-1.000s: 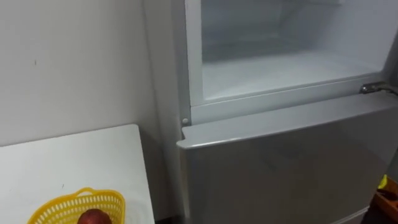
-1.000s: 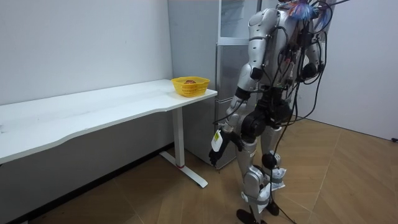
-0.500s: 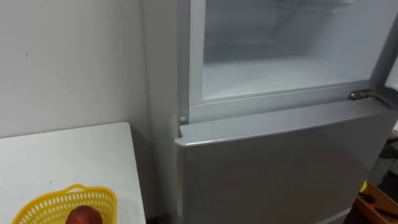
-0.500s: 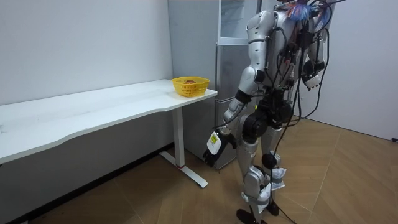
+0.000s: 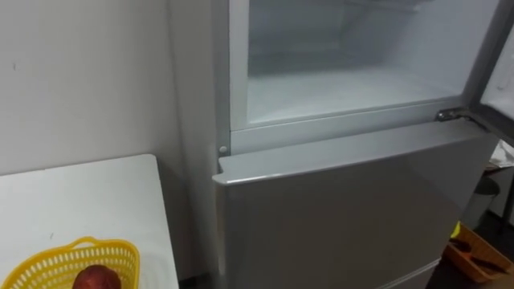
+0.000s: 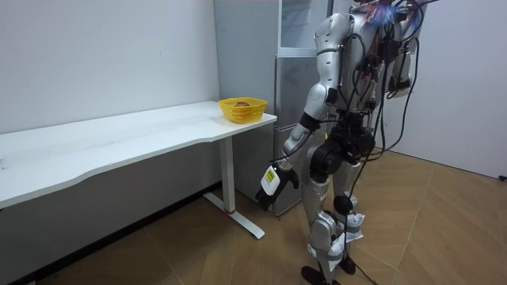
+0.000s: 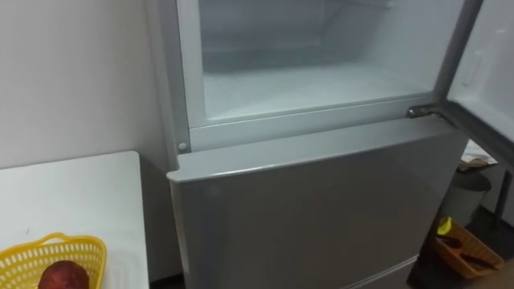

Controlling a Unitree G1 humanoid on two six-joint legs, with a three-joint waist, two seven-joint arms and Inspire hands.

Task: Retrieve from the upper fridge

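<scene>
Robot before the fridge (image 5: 345, 209), eye views and room view

(a) Eye views. The upper compartment (image 5: 345, 88) stands open, showing a white interior with a pale floor panel. Its door (image 7: 490, 64) is swung out at the right edge, inner side toward the camera, and is carried on a metal hinge (image 5: 447, 115) at the compartment's lower right corner. The grey lower door (image 7: 305, 217) beneath it is closed. To the left of the fridge, a white surface (image 5: 88, 193) sits against the wall (image 5: 80, 80). On the near part of the surface is a yellow basket (image 5: 32, 273) of open lattice. The task's thing, a red round fruit (image 5: 96, 278), lies inside the basket, well apart from the open compartment. An orange tray (image 5: 478, 255) lies on the floor at the lower right, beside the fridge.

(b) Room view. The robot stands upright on the wooden floor, facing the fridge, just off the end of the surface that carries the basket. The left hand (image 6: 271, 182) hangs low beside the thigh, away from the surface and the fridge. The right hand (image 6: 398, 83) is raised at chest height on the room view's right. The left hand is spread open; whether the right is spread or closed cannot be told from this distance
</scene>
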